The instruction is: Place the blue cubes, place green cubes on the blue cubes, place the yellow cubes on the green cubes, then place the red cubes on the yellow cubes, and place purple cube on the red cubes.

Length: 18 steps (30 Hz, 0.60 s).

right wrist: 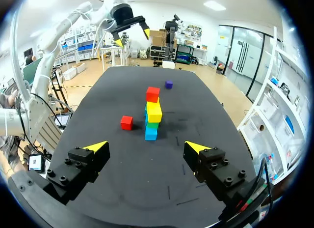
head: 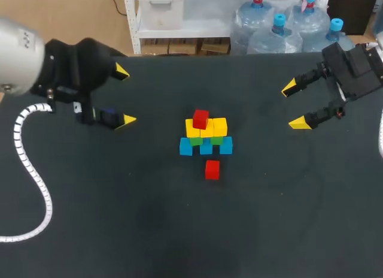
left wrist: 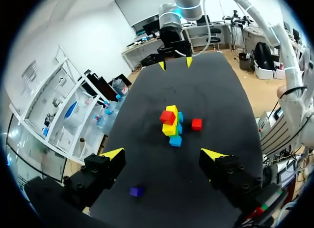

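Observation:
A cube stack stands mid-table: three blue cubes (head: 206,148) at the bottom, green cubes (head: 195,141) on them, yellow cubes (head: 207,129) above, and one red cube (head: 200,118) on top. A second red cube (head: 212,169) lies loose just in front of the stack. The purple cube (left wrist: 136,191) sits on the table under my left gripper (left wrist: 163,154), which is open and empty at the far left (head: 124,95). My right gripper (head: 294,105) hovers open and empty at the right, and from it the stack (right wrist: 153,115) shows ahead of the gripper (right wrist: 146,147).
The dark table (head: 119,218) is bare around the stack and along the front. Both arms hang well away from the cubes, one on each side.

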Motion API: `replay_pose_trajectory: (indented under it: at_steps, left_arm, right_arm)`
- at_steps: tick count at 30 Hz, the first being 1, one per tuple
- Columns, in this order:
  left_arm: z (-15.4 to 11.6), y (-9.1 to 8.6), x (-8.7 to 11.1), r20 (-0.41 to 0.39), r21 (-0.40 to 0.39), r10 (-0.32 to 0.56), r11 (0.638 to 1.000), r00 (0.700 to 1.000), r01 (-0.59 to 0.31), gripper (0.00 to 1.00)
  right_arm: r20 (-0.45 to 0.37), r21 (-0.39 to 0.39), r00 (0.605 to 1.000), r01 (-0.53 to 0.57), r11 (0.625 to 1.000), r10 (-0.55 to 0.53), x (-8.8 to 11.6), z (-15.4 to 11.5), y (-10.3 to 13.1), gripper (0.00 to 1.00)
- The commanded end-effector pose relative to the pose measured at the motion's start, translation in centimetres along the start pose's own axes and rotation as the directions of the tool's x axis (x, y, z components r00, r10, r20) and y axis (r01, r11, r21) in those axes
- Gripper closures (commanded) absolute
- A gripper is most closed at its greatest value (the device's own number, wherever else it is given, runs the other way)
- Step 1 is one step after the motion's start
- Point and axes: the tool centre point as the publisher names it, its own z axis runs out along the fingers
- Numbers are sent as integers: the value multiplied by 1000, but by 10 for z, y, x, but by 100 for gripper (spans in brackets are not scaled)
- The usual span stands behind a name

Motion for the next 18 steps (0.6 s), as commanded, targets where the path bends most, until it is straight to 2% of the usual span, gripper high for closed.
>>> replay_pose_trajectory:
  at_steps: [1, 5, 6, 8, 9, 12, 18]
  left_arm:
    - [2, 1, 0, -1, 2, 0, 1000, 1000, 0, 0]
    - [2, 1, 0, -1, 2, 0, 1000, 1000, 0, 0]
    - [8, 0, 0, -11, 39, 3, 999, 1000, -3, 0]
    - [18, 4, 4, 16, 111, -59, 992, 998, 57, 0]
    - [21, 8, 11, -6, 128, -82, 988, 997, 82, 0]
    - [19, 18, 22, -16, 118, -129, 985, 992, 130, 0]
    - [5, 30, 31, -53, 84, -130, 987, 990, 135, 0]
  right_arm:
    - [1, 1, 1000, 1, 1000, -1, 0, 0, 0, 0]
    - [1, 1, 1000, 1, 1000, -1, 0, 0, 0, 0]
    - [1, 1, 1000, 1, 1000, -1, 0, 0, 0, 0]
    - [1, 1, 1000, 1, 1000, -1, 0, 0, 0, 0]
    - [1, 1, 1000, 1, 1000, -1, 0, 0, 0, 0]
    - [1, 1, 1000, 1, 1000, -1, 0, 0, 0, 0]
    - [1, 1, 1000, 1, 1000, -1, 0, 0, 0, 0]
